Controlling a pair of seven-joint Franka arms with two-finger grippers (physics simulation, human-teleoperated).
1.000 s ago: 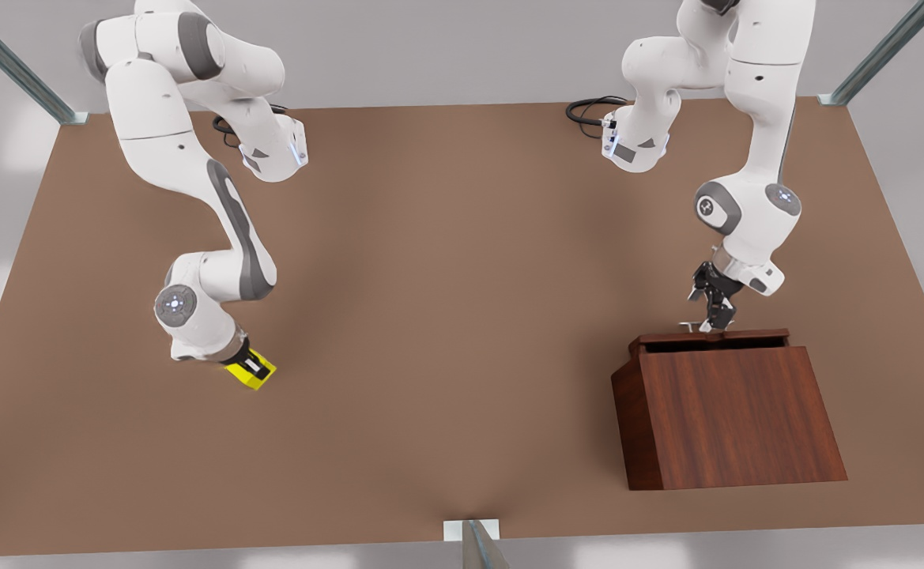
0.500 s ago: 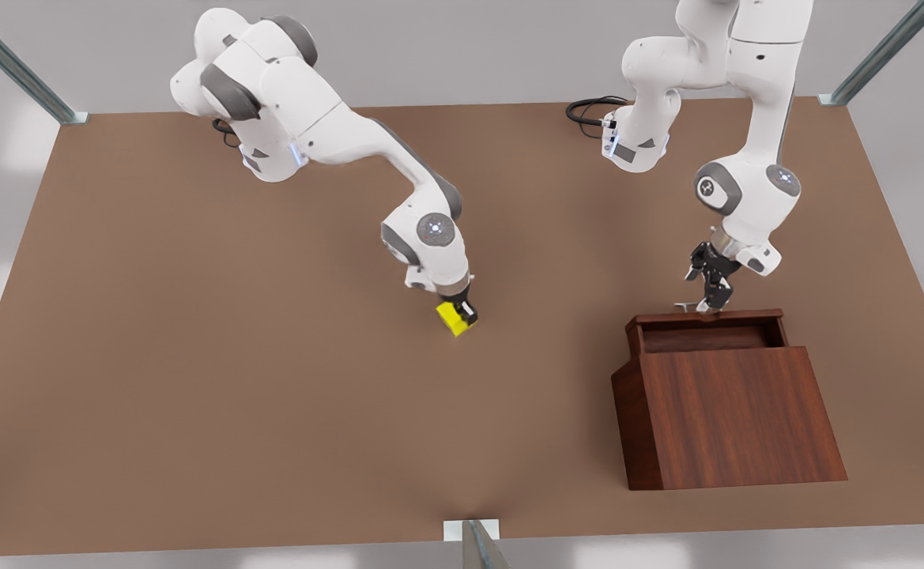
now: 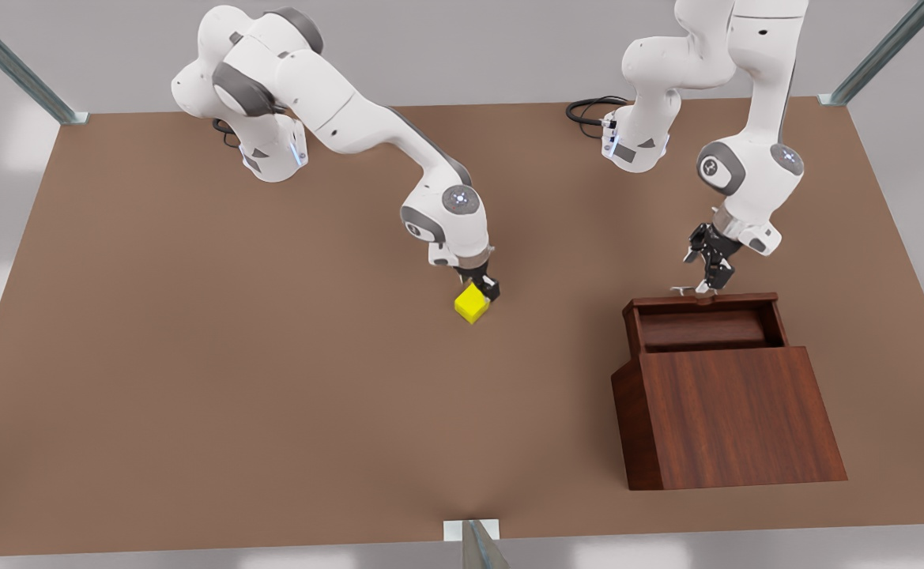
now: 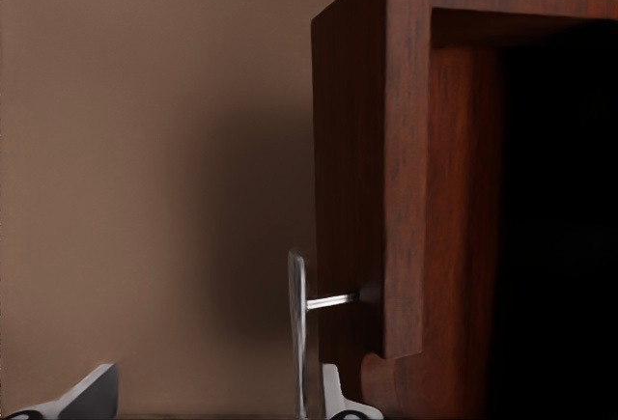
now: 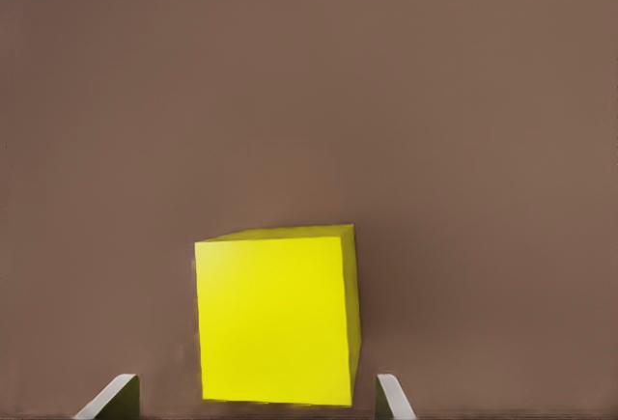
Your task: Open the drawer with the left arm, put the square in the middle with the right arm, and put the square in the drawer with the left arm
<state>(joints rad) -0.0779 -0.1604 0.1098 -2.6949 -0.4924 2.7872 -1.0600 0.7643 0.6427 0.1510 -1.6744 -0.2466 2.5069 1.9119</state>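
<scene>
Since half a second ago the drawer [image 3: 703,320] has slid further out of the wooden box [image 3: 734,415], and the square [image 3: 472,303] has shifted slightly toward the drawer side and now sits on the tabletop [image 3: 272,379] rather than hanging in a grip.

Nearest the front camera, the box stays put, its sloped top hiding the drawer's rear. Just behind it the drawer's tray lies exposed and bare, pulled out so the cube can drop in from above.

At the drawer's far face, the left gripper [image 3: 708,278] hangs directly over the silver handle [image 4: 298,333]. In the left wrist view one finger lies beside the bar and the other well apart, so the jaws look spread around it, hooking rather than pinching.

Well apart from the drawer, the right gripper [image 3: 484,283] hovers just above the square. In the right wrist view its fingers [image 5: 391,398] straddle the cube with gaps on both sides: released, the cube apparently set in the middle where the left arm can reach.
</scene>
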